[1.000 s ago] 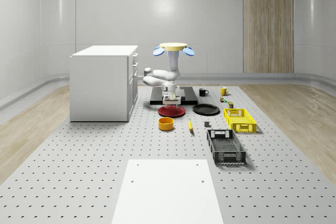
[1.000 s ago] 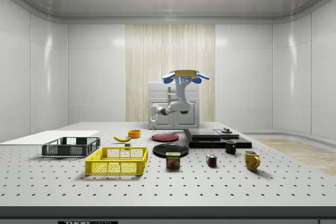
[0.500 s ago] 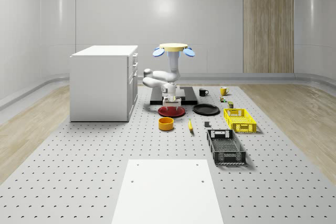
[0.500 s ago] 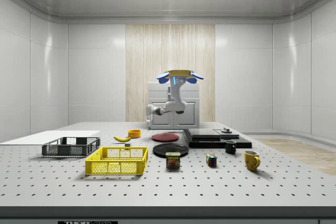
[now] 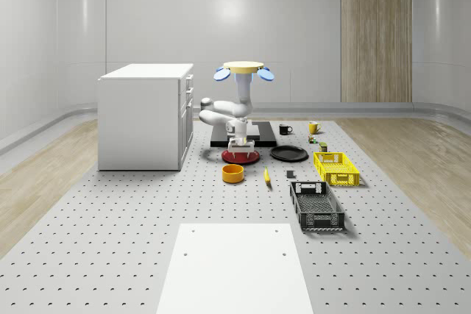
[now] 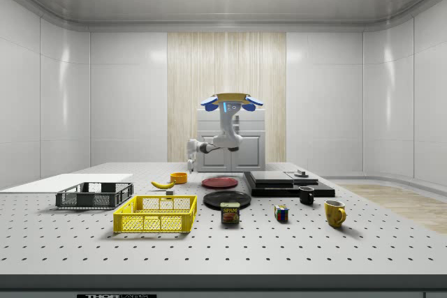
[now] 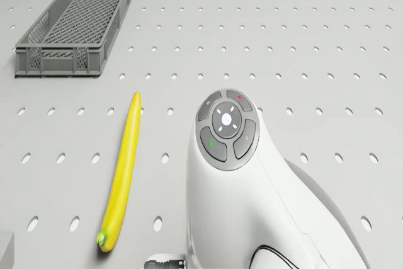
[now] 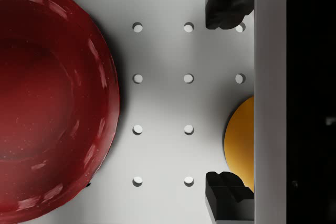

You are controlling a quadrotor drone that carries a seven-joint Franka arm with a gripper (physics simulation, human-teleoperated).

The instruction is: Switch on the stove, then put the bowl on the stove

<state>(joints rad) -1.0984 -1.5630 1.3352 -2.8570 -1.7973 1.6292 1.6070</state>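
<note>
So the drone (image 5: 243,68) has slid along the table over the last second. In the side view it's drifted toward that view's left, off the stove (image 6: 288,183) and out over the red plate (image 5: 241,156). It hovers there now, arm bent down, gripper (image 5: 241,144) just past the plate's near edge, over the table between plate and bowl. The arm has swung with it.

My read: it's done at the stove end and going for the bowl (image 5: 233,173), the orange one sitting on the table just in front of the red plate, well apart from the stove. Can't tell from here whether the stove actually got switched on, nothing on it gives that away.

In the wrist view the two dark fingertips (image 8: 227,4) stand wide apart with nothing between them but bare table, so it's spread open and carrying nothing. The bowl's orange edge peeks in there, cut off by the hand's own body, and the red plate is cropped too. The drone's own camera gets its arm, a banana (image 7: 123,167) and a grey crate (image 7: 74,22).
</note>
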